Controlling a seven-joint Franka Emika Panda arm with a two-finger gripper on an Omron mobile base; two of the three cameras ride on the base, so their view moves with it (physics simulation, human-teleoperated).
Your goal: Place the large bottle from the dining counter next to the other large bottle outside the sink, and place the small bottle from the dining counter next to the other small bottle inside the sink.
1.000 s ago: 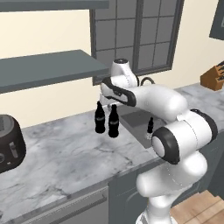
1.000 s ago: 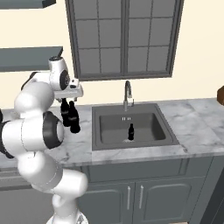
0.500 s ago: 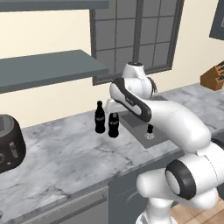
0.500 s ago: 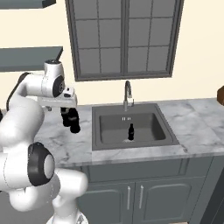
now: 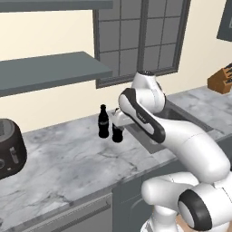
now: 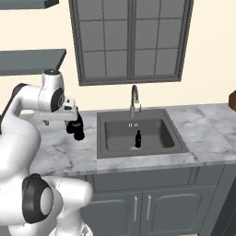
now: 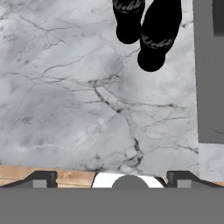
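Observation:
Two large dark bottles (image 5: 103,121) (image 6: 78,130) stand upright side by side on the marbled worktop, just left of the sink (image 6: 100,138). One small dark bottle (image 6: 137,138) stands inside the basin below the tap (image 6: 134,99). My gripper (image 6: 60,121) hangs over the worktop beside the large bottles and points down. In the hand view the gripper (image 7: 111,177) is open and holds nothing. The two large bottles (image 7: 151,39) sit at the top of that view, apart from the fingertips (image 7: 43,177). The sink wall (image 7: 209,65) runs down its right side. The dining counter is out of view.
A dark round appliance (image 5: 9,149) stands at the left end of the worktop. A grey shelf (image 5: 50,72) hangs on the wall above it. A knife block (image 5: 222,79) stands far right. The window is behind the sink.
The arm has swung and refolded. The hand has drawn off the two large bottles toward the front of the worktop, jaws still open. Both bottles stay put.

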